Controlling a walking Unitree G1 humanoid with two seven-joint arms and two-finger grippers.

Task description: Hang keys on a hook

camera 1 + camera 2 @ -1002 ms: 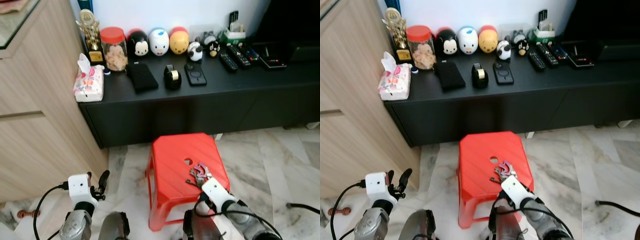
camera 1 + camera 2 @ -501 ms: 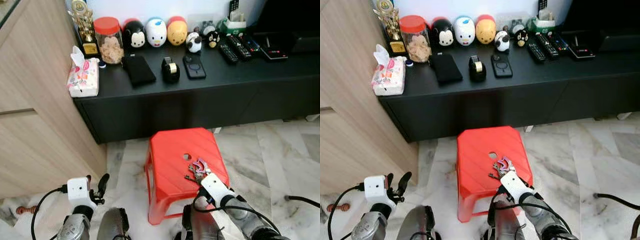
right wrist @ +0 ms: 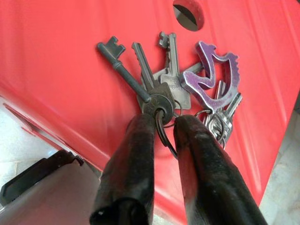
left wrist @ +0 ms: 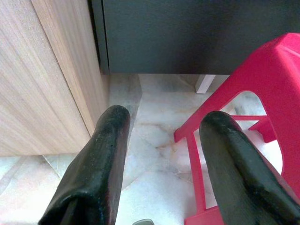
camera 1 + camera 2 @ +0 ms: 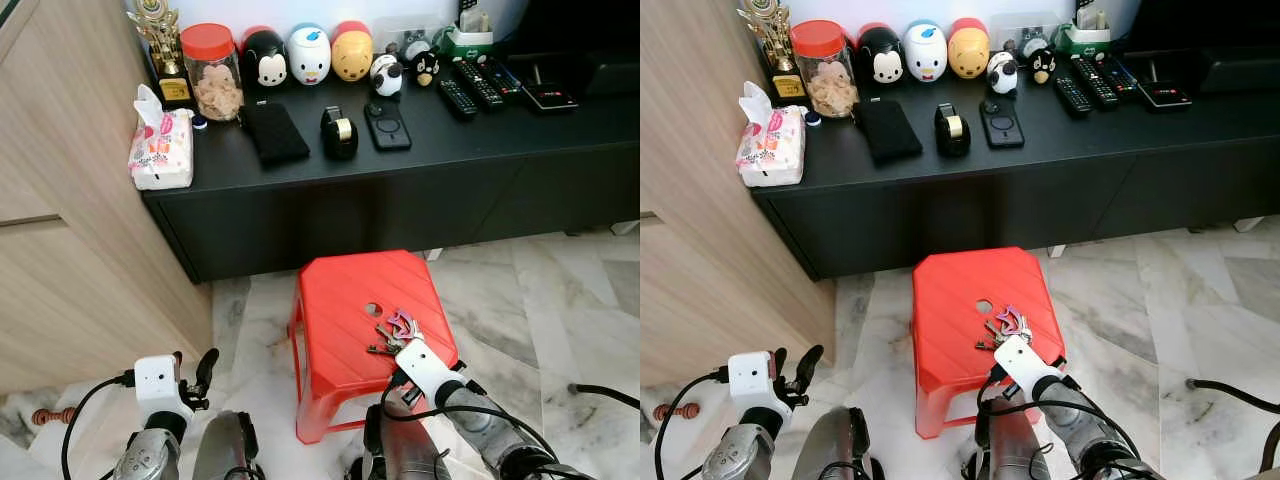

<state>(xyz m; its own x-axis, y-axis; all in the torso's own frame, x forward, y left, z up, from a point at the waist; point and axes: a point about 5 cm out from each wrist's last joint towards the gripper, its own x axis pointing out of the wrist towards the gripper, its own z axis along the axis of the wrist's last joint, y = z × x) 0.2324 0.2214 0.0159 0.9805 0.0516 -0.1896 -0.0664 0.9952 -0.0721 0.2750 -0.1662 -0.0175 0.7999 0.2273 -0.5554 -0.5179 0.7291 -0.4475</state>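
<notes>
Right gripper (image 3: 161, 123) still slightly open around the ring of the keys (image 3: 178, 89), which lie on the red stool (image 5: 345, 300) near its front-right corner. Left gripper (image 4: 161, 136) spread, empty, low beside the stool.

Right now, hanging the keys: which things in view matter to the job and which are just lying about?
Job:
keys on the red stool
right gripper, fingers closing around the key ring

Lying about:
tissue pack
snack jar
tape dispenser
phone
remotes
left gripper, open, idle near the floor
</notes>
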